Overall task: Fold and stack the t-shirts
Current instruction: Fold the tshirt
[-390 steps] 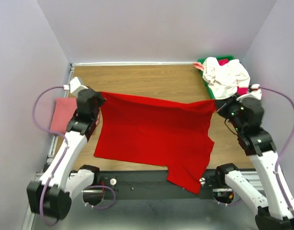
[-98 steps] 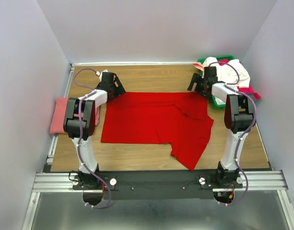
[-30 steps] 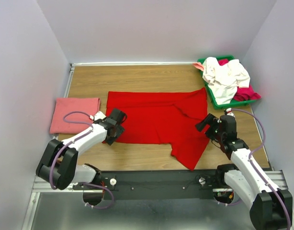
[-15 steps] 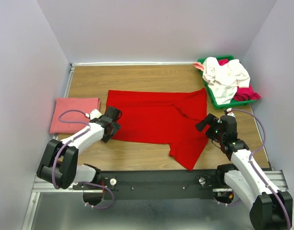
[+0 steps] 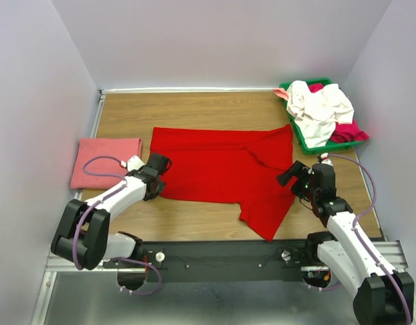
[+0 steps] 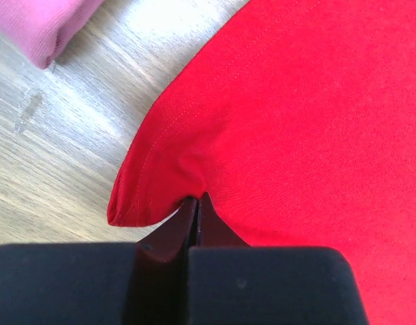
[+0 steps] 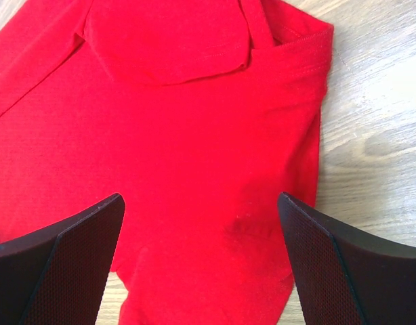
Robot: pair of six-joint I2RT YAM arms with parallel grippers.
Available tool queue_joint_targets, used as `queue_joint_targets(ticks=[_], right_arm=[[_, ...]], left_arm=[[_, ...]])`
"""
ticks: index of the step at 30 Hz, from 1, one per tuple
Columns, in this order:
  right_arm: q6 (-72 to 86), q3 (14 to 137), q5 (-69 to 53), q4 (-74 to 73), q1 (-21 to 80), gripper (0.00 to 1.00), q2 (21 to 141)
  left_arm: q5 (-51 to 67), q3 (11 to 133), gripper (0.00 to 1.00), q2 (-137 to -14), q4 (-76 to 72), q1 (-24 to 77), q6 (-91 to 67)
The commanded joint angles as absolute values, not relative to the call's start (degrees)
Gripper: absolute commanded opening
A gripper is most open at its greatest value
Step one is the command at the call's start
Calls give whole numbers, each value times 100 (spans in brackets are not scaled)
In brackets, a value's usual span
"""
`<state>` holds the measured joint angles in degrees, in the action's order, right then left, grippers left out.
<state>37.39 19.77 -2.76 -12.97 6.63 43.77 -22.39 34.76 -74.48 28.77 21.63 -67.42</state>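
A bright red t-shirt lies spread across the middle of the table, one flap folded over its right part. My left gripper is shut on its near-left corner, and the cloth bunches up at the closed tips. My right gripper hovers open over the shirt's right side, red cloth showing between its wide-apart fingers. A salmon-pink folded t-shirt rests at the left, its edge showing in the left wrist view. White and magenta t-shirts are heaped at the back right.
A green tray at the back right holds the white and magenta shirts. Bare wood stretches behind the red shirt up to the back wall. The metal rail with the arm bases runs along the near edge.
My left gripper has closed on the red shirt's near-left corner and pulled slightly left. The right arm has come down and opened its gripper.
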Motion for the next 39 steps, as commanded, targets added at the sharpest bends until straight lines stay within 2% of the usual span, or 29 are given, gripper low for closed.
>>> queue_joint_targets(ticks=[1, 7, 11, 17, 22, 26, 29, 39], right_arm=[[3595, 1916, -553, -1415, 650, 100, 4351], [3480, 2179, -906, -1722, 895, 100, 4237], [3805, 2399, -204, -2100, 2238, 100, 4183], [4183, 2610, 386, -2223, 4181, 100, 5061], [4920, 3198, 1720, -3206, 5990, 100, 5896], [5484, 3235, 2188, -3902, 6240, 98, 6091], [5668, 3051, 2031, -3859, 6284, 91, 6248], [5599, 2874, 1740, -3841, 6381, 76, 6609]], left_arm=[[-2127, 3208, 0, -7409, 2980, 2145, -6610], [-2092, 3094, 0, -7181, 2848, 2153, -6513], [-2065, 3067, 0, -7119, 2778, 2145, -6451], [-2100, 3076, 0, -7137, 2751, 2162, -6407], [-2179, 3076, 0, -7146, 2777, 2180, -6407], [-2197, 3067, 0, -7119, 2769, 2180, -6390], [-2197, 3067, 0, -7040, 2751, 2180, -6346], [-2162, 3094, 0, -6996, 2698, 2188, -6293]])
